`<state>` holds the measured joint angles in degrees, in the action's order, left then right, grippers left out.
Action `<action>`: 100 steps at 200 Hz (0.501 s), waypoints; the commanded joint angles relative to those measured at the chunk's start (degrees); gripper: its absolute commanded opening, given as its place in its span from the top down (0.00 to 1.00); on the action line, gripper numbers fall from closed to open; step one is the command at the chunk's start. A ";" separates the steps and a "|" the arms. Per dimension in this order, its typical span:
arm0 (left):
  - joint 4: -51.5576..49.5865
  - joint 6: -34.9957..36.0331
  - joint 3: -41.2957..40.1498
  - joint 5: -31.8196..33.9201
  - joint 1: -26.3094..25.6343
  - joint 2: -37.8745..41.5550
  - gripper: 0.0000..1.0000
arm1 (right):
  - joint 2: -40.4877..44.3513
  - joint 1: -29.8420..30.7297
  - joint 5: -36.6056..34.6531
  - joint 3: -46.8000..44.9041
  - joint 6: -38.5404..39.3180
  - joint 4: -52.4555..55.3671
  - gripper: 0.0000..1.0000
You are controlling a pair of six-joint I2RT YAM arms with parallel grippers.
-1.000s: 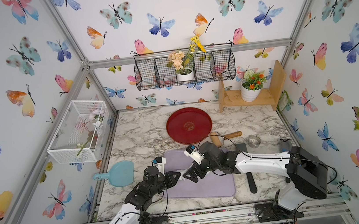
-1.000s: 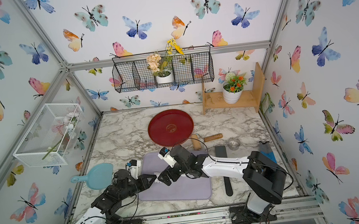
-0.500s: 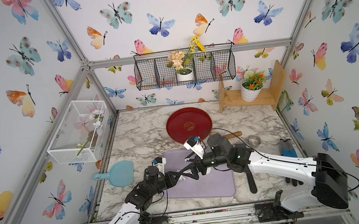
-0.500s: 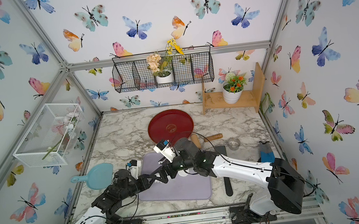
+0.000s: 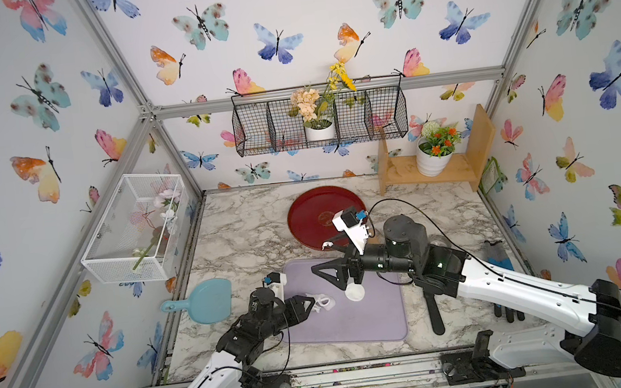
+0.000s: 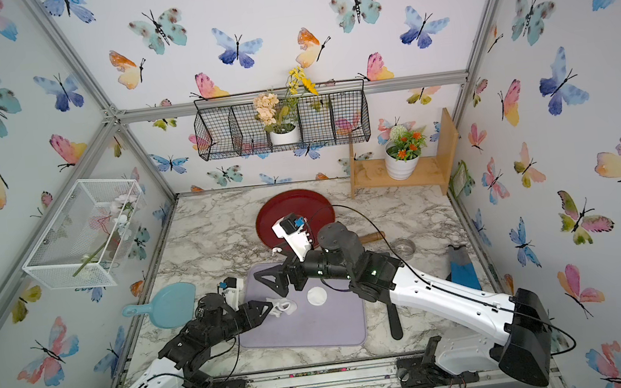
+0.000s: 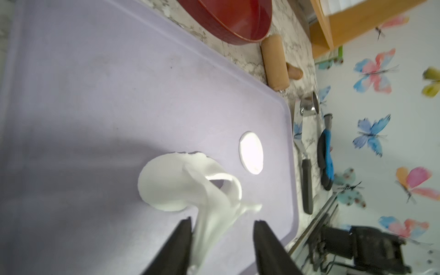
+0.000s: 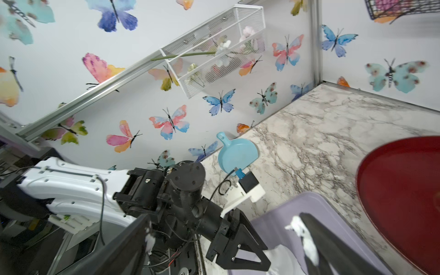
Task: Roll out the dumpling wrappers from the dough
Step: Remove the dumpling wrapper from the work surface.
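Note:
The dough (image 7: 171, 188), a torn white sheet with a hole, lies crumpled on the purple mat (image 7: 95, 95); both top views show it (image 5: 323, 303) (image 6: 284, 306). My left gripper (image 7: 222, 221) stands open over the dough's near edge, and a stretched strand of it clings to one finger (image 7: 183, 235). Right of the dough lies a single round dumpling wrapper (image 5: 354, 292) (image 6: 317, 296) (image 7: 251, 152), flat and untouched. My right gripper (image 5: 319, 257) (image 8: 223, 215) hovers wide open above the mat, holding nothing, with white dough scraps on its fingertips (image 8: 307, 238).
The red tray (image 5: 311, 211) sits behind the mat, and the wooden roller (image 7: 275, 62) lies right of the tray under the right arm. A metal ring cutter (image 6: 402, 247), a black-handled tool (image 5: 433, 308) and a blue tool (image 6: 462, 265) lie right of the mat. A blue scoop (image 5: 209, 300) lies left.
My right gripper, which was at the left gripper's tips, has pulled back and risen above the mat. The left jaws have opened, and the dough sags onto the mat.

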<state>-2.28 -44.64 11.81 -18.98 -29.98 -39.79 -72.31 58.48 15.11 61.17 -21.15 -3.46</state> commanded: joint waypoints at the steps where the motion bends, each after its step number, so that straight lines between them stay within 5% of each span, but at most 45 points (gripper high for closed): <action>1: -1.97 0.35 1.91 2.28 0.38 1.09 0.44 | 1.31 -0.03 -11.79 -1.89 -1.08 5.03 0.01; 32: -4.18 0.42 3.15 3.26 0.45 1.60 0.40 | 4.11 -0.03 -18.68 -6.45 -2.86 5.48 0.02; 100: -16.96 -0.94 8.95 14.37 0.44 7.35 0.08 | 3.92 -0.88 -30.54 -8.55 -14.64 22.30 0.01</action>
<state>-13.89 -45.06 18.92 -10.87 -29.93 -35.48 -67.64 58.41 -7.97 52.64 -28.80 8.16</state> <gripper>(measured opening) 0.870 0.991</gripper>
